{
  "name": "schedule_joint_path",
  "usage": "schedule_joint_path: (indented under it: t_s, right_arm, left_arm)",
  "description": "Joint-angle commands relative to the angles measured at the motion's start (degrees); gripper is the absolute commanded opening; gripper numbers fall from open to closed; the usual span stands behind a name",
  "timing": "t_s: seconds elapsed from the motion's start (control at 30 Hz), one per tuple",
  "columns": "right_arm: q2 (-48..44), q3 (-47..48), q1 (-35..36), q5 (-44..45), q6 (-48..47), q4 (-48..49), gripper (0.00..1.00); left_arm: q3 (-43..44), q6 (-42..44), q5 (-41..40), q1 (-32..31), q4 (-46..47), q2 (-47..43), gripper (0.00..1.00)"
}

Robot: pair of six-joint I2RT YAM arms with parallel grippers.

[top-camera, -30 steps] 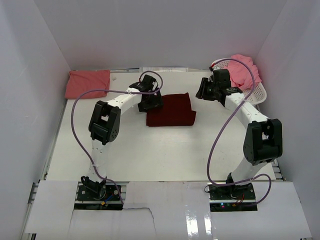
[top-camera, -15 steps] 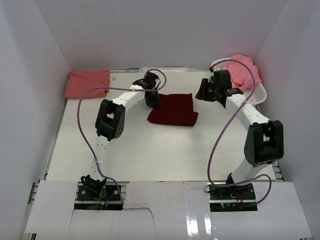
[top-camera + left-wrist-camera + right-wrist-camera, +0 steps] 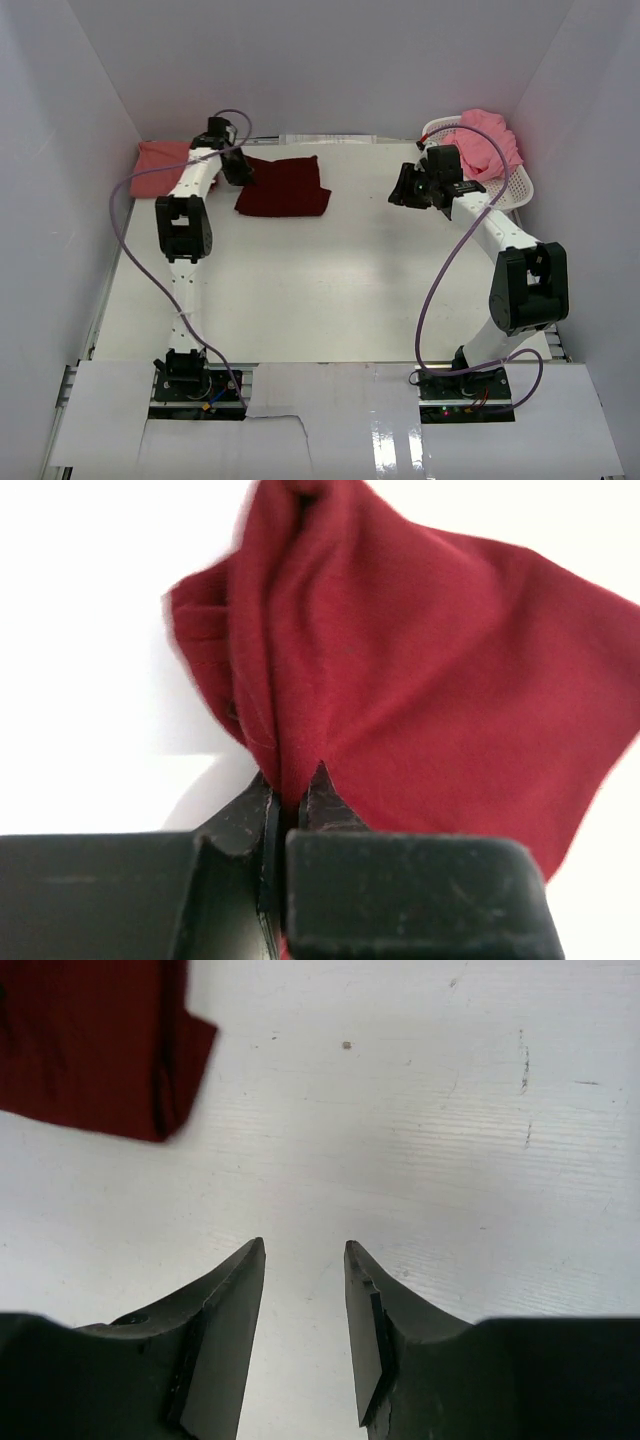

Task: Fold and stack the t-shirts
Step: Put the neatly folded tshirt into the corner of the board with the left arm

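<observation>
Altogether three t-shirts, two arms and one basket are showing. At the far left corner the salmon shirt (image 3: 155,170) is lying as a flat, soft, roughly rectangular fold, pressing against the left wall. The left arm (image 3: 185,225) is reaching straight out along the bench's (image 3: 330,300) left edge, and the left jaws are sitting between the salmon shirt and the maroon shirt (image 3: 285,187).

In the left wrist view those jaws are pinching tight on the maroon cloth, the black fingertips (image 3: 318,792) squeezing a bunched ridge from which creases are fanning outward. The maroon shirt is resting on the bench as a folded dark slab with one ragged right edge, far and left of centre, just beside the salmon one; whether the two are touching cannot be told.

Near of it the smooth white bench is lying bare across its middle.

The right jaws are hanging over that surface, parted by a moderate gap and gripping nothing, well apart from the maroon corner. The right arm (image 3: 525,285) is arching along the right side. At the far right the lighter pink shirt (image 3: 485,145) is lying crumpled inside the white perforated basket (image 3: 520,187), which is crowding the right wall.
</observation>
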Motion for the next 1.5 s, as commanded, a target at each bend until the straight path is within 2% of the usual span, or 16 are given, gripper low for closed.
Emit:
schedule_joint_path:
  t_s: [0.0, 0.07, 0.17, 0.3, 0.33, 0.5, 0.67, 0.77, 1.0, 1.2, 1.3, 1.47]
  right_arm:
    - [-3.1, -0.9, 0.1, -1.8, -0.1, 2.5, 0.44]
    - [-3.3, -1.3, 0.2, -1.9, 0.2, 2.8, 0.44]
    - [-2.7, -0.9, 0.3, -1.9, -0.1, 2.5, 0.44]
    - [-1.6, 0.0, 0.9, -2.0, -0.1, 2.1, 0.44]
    - [-1.4, 0.6, 1.0, -2.0, -0.1, 2.0, 0.44]
    - [0.0, 2.1, 1.8, -2.1, 0.5, 2.1, 0.44]
    - [1.3, 4.1, 2.5, -2.1, 0.5, 1.5, 0.45]
    - [2.5, 5.9, 2.9, -1.9, 0.2, 0.2, 0.45]
    - [3.0, 7.4, 3.5, -1.9, -0.4, -1.4, 0.45]
    - [3.6, 8.4, 4.6, -1.7, -0.9, -2.5, 0.45]
    - [4.4, 8.4, 5.0, -1.7, -1.0, -2.3, 0.45]
    - [5.6, 8.0, 5.8, -2.2, -0.8, -2.0, 0.45]
  left_arm:
    - [0.8, 2.2, 10.3, 10.4, 4.2, -4.3, 0.0]
    - [2.6, 0.3, 15.2, 13.0, 5.4, -3.1, 0.0]
    - [8.0, 1.4, 16.8, 14.1, 5.7, -2.7, 0.0]
    - [6.6, 0.5, 22.4, 14.9, 13.1, -4.6, 0.0]
    - [6.8, 0.0, 25.8, 14.9, 14.2, -4.5, 0.0]
    - [5.1, -2.1, 30.0, 13.8, 17.2, -4.2, 0.0]
    - [5.3, -2.0, 27.5, 14.6, 17.9, -5.1, 0.0]
    - [5.9, -3.6, 28.7, 15.2, 19.0, -5.9, 0.0]
    - [2.0, -4.5, 23.3, 18.2, 23.8, -11.7, 0.0]
    - [7.6, -8.4, 27.3, 23.1, 26.0, -10.3, 0.0]
    - [5.8, -7.3, 26.8, 23.4, 28.2, -12.0, 0.0]
    - [3.9, -5.1, 24.2, 25.9, 26.5, -11.7, 0.0]
